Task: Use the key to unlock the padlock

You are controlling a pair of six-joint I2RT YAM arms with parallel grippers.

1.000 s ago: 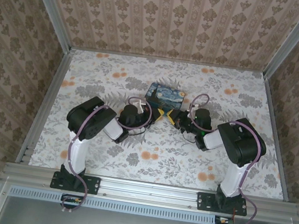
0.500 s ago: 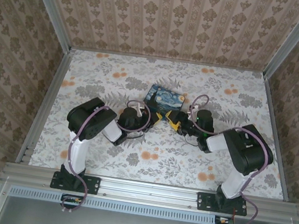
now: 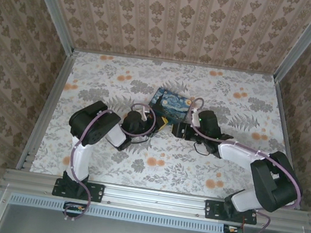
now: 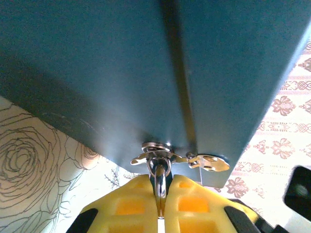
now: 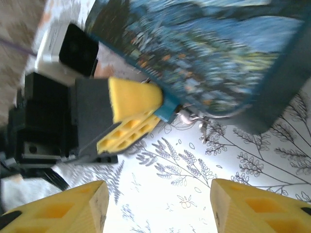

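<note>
Lock-steadying step: left gripper (image 4: 160,201) fingers pinch the padlock (image 5: 168,110) hanging at the tin (image 5: 209,48) hasp, right gripper (image 5: 155,206) hovers near with fingers spread, key too small to tell, so next probably means fetching and aligning it.

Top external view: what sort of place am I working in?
Probably a purpose-built robot test booth, not a real room: wallpaper-patterned walls close in a floral-print table, edged by aluminium frame rails.
</note>
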